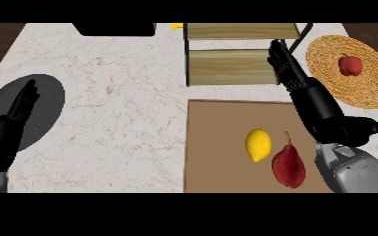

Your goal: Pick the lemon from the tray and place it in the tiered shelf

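The lemon (258, 144) lies on the brown tray (221, 130) at the near right of the desk (118, 90), just left of a dark red pear-shaped fruit (289, 166). The right hand (289, 72), released with fingers straight, extends over the right edge of the wooden tiered shelf (232, 55) just beyond the tray, left of a woven mat (325, 75) carrying a red apple (350, 65). The left hand (22, 105) rests released at the left edge over a dark round plate (48, 100).
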### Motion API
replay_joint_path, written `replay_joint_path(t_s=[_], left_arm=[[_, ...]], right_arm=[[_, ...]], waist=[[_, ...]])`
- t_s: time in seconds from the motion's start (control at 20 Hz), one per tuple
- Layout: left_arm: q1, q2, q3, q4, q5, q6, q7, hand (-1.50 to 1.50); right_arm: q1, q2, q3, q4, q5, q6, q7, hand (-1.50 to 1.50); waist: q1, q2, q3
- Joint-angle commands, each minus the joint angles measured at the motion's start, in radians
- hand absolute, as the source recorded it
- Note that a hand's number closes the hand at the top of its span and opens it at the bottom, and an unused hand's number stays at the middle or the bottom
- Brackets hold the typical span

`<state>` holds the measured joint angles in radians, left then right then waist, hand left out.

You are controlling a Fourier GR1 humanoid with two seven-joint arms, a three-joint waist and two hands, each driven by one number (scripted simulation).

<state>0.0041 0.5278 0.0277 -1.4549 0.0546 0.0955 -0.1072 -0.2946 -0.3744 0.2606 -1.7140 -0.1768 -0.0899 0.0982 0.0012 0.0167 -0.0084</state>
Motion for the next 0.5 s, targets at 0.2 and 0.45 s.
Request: replay_joint_path(t_s=[0.2,0.45], left_arm=[[-0.031,-0.155,-0.099,-0.038,0.009,0.03,0.036,0.0],[-0.03,-0.164,-0.095,-0.045,0.035,0.017,0.038,0.0]], right_arm=[[0.154,-0.022,-0.205,0.006,0.086,-0.3,0.17,-1.5],[0.304,-0.11,-0.268,0.172,0.27,-0.437,0.168,1.5]], waist=[[-0.086,-0.025,0.005],[-0.158,0.012,-0.015]])
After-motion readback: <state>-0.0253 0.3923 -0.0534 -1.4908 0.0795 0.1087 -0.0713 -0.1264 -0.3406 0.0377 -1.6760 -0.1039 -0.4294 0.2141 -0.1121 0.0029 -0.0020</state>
